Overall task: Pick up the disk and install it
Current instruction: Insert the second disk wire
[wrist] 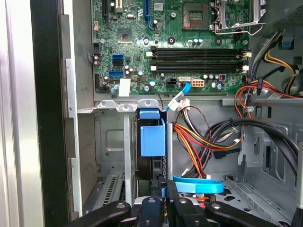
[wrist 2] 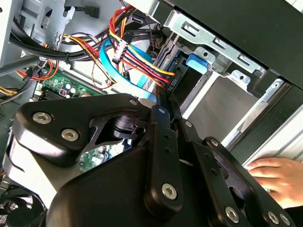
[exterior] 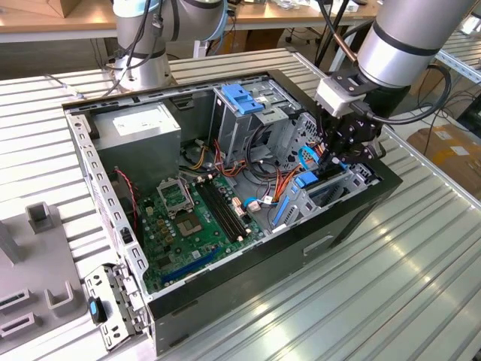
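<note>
Disk: standing on edge in the drive bay at the computer case front, blue rail uppermost, just beside the motherboard. Gripper: directly above the disk, fingers pressed close on its upper edge.

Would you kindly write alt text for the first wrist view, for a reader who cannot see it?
Looking into an open computer case, the robot's hand sits closed on the edge of the disk, which stands upright in a metal bay with its blue rail showing. Beyond lie a green motherboard and bundled coloured cables.
</note>
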Controlling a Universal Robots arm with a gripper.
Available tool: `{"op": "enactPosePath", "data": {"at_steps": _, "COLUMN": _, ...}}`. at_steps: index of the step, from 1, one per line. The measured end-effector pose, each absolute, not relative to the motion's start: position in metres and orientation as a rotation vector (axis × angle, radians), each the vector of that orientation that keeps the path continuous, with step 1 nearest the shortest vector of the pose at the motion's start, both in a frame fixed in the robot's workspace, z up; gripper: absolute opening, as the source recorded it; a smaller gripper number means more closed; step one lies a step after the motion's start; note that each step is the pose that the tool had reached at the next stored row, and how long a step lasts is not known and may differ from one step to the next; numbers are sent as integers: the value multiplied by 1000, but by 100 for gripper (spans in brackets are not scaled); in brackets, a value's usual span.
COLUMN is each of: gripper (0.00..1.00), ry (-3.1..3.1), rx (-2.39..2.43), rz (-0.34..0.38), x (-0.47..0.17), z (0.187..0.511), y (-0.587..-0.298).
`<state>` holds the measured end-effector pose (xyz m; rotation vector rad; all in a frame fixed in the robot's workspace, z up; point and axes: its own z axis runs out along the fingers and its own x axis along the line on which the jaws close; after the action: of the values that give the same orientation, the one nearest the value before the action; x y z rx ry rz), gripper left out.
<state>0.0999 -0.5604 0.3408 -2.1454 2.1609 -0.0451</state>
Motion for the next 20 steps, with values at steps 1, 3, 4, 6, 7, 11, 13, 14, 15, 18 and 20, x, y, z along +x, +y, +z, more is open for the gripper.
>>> {"op": "enactPosePath", "data": {"at_steps": 1, "gripper": 16, "ry": 2161, "rx": -2145, "rz": -45, "x": 100, "z": 341, "y": -560}}
{"op": "enactPosePath", "data": {"at_steps": 3, "gripper": 16, "ry": 2161, "rx": -2146, "rz": -46, "x": 100, "z": 340, "y": -561}}
{"op": "enactPosePath", "data": {"at_steps": 4, "gripper": 16, "ry": 2161, "rx": -2146, "rz": -46, "x": 100, "z": 340, "y": -560}}
{"op": "enactPosePath", "data": {"at_steps": 6, "gripper": 16, "ry": 2161, "rx": -2146, "rz": -45, "x": 100, "z": 339, "y": -560}}
{"op": "enactPosePath", "data": {"at_steps": 7, "gripper": 16, "ry": 2161, "rx": -2145, "rz": -45, "x": 100, "z": 339, "y": -560}}
{"op": "enactPosePath", "data": {"at_steps": 11, "gripper": 24, "ry": 2159, "rx": -2144, "rz": -43, "x": 100, "z": 345, "y": -560}}
{"op": "enactPosePath", "data": {"at_steps": 13, "gripper": 24, "ry": 2161, "rx": -2145, "rz": -45, "x": 100, "z": 356, "y": -560}}
{"op": "enactPosePath", "data": {"at_steps": 14, "gripper": 24, "ry": 2161, "rx": -2145, "rz": -45, "x": 100, "z": 360, "y": -560}}
{"op": "enactPosePath", "data": {"at_steps": 15, "gripper": 24, "ry": 2160, "rx": -2145, "rz": -46, "x": 100, "z": 361, "y": -560}}
{"op": "enactPosePath", "data": {"at_steps": 18, "gripper": 15, "ry": 2161, "rx": -2145, "rz": -46, "x": 100, "z": 361, "y": -560}}
{"op": "enactPosePath", "data": {"at_steps": 20, "gripper": 11, "ry": 2161, "rx": -2145, "rz": -46, "x": 100, "z": 361, "y": -560}}
